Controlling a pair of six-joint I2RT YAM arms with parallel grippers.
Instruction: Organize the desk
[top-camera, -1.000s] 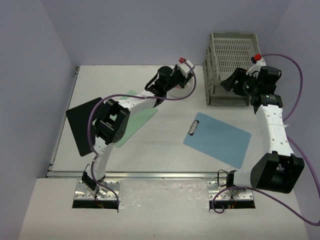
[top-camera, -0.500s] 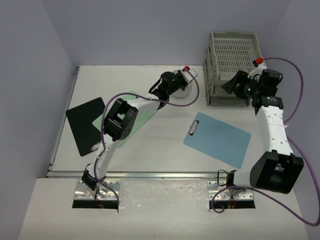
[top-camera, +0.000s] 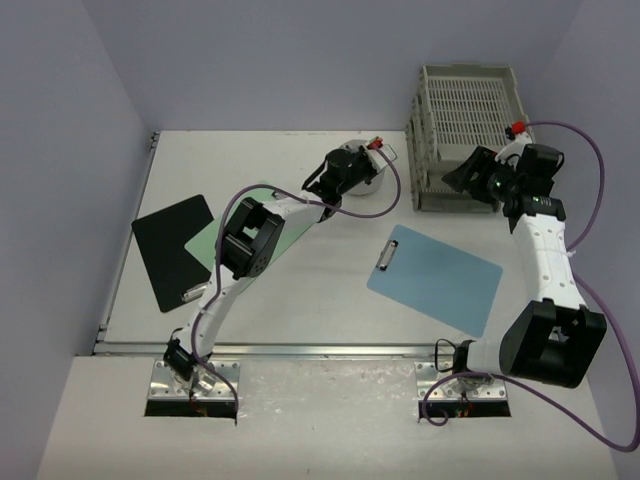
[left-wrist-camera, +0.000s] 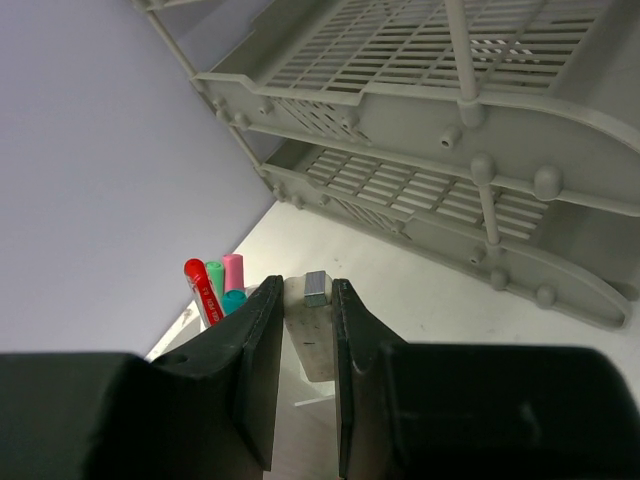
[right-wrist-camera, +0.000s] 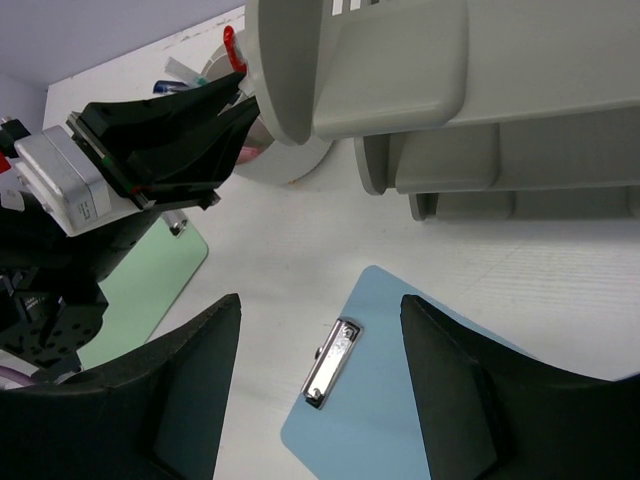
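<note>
The desk (top-camera: 300, 300) is a white tabletop between lilac walls. My left gripper (top-camera: 352, 168) reaches to the back middle, over a white cup (top-camera: 364, 186) of coloured pens (left-wrist-camera: 215, 285). In the left wrist view it (left-wrist-camera: 308, 285) is shut on a pale flat stick (left-wrist-camera: 312, 335) with a small grey end, beside the pens. My right gripper (top-camera: 462, 172) hangs open in front of the grey trays (top-camera: 465, 110). In its own view it (right-wrist-camera: 320, 300) holds nothing, above the blue clipboard (right-wrist-camera: 420, 400).
The blue clipboard (top-camera: 435, 278) lies right of centre, its metal clip (right-wrist-camera: 332, 362) toward the left. A green clipboard (top-camera: 285, 228) lies partly under the left arm, overlapping a black clipboard (top-camera: 170, 245) at the left. The stacked trays (left-wrist-camera: 450, 130) stand at the back right.
The left arm has lowered its gripper over the pen cup, uncovering more of the black clipboard. The right gripper has barely shifted.
</note>
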